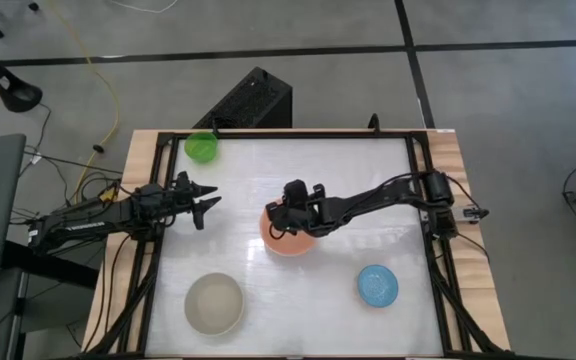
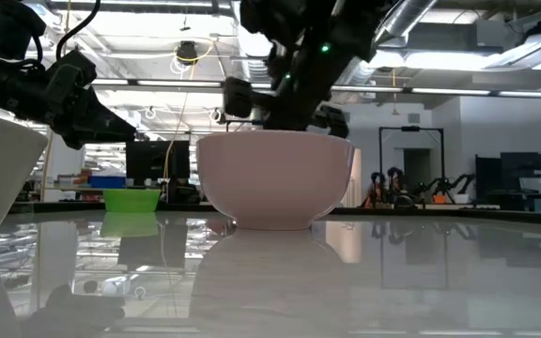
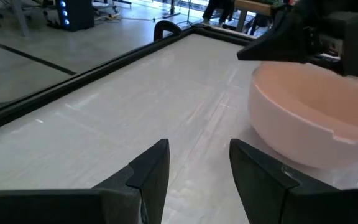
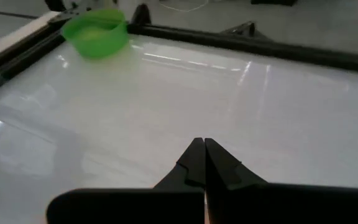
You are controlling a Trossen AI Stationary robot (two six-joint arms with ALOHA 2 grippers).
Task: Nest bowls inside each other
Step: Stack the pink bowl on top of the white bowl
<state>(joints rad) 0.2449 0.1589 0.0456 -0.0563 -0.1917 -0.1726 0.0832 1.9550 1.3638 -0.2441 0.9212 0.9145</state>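
Observation:
The pink-salmon bowl [image 1: 290,240] stands upright on its base in the middle of the white table. My right gripper [image 4: 204,146] hangs shut just over the bowl's left rim, its tips pointing toward the table's far left; I see nothing between them and no touch on the bowl [image 3: 316,112]. My left gripper [image 1: 211,203] waits open at the table's left side, clear of the tabletop, aimed at the pink-salmon bowl. The bright green bowl [image 1: 201,148] sits in the far left corner. The grey-beige bowl [image 1: 214,303] stands near left and the light blue bowl [image 1: 378,285] near right.
A black frame [image 1: 268,133] borders the table on the far, left and right sides. A black box [image 1: 253,100] stands on the floor behind the far edge. Bare tabletop lies between the bowls and across the far right part.

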